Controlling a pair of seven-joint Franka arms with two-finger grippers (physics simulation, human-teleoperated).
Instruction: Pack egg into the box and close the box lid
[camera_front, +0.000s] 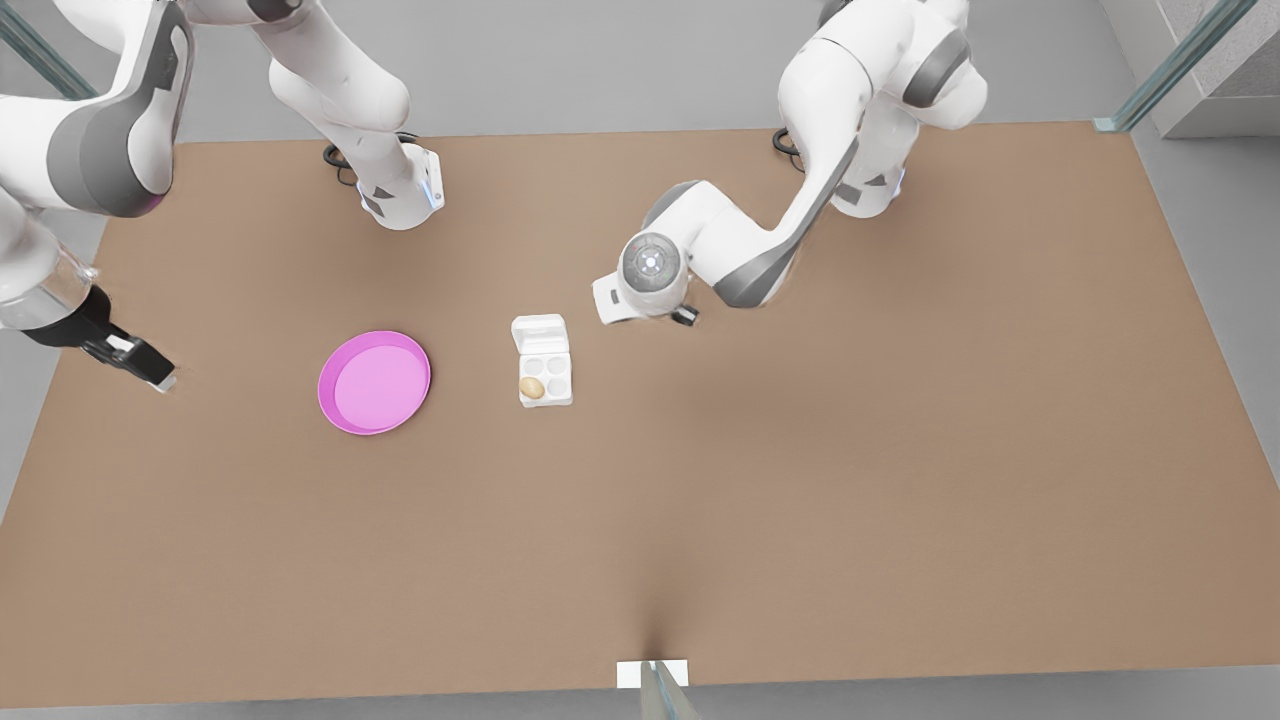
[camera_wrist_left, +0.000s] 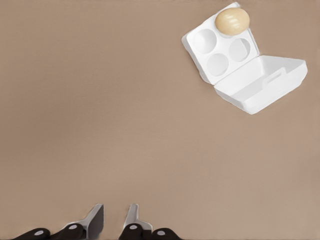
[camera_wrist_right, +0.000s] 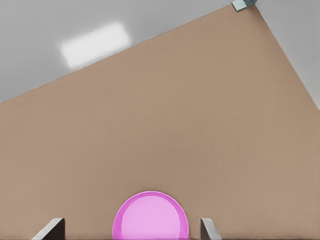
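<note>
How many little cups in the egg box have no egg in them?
3. The box has four cups: the egg fills the near one on the front view's left; the near-right cup and both cups beside the open box lid sit bare.

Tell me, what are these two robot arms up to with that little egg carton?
They are packing an egg into a small white box. The egg already sits in one of its four cups, and the box lid is open, so closing remains. The left gripper hangs empty near the box, fingers slightly apart. The right gripper waits, open, at the front view's left, past a pink dish. Neither touches anything.
</note>
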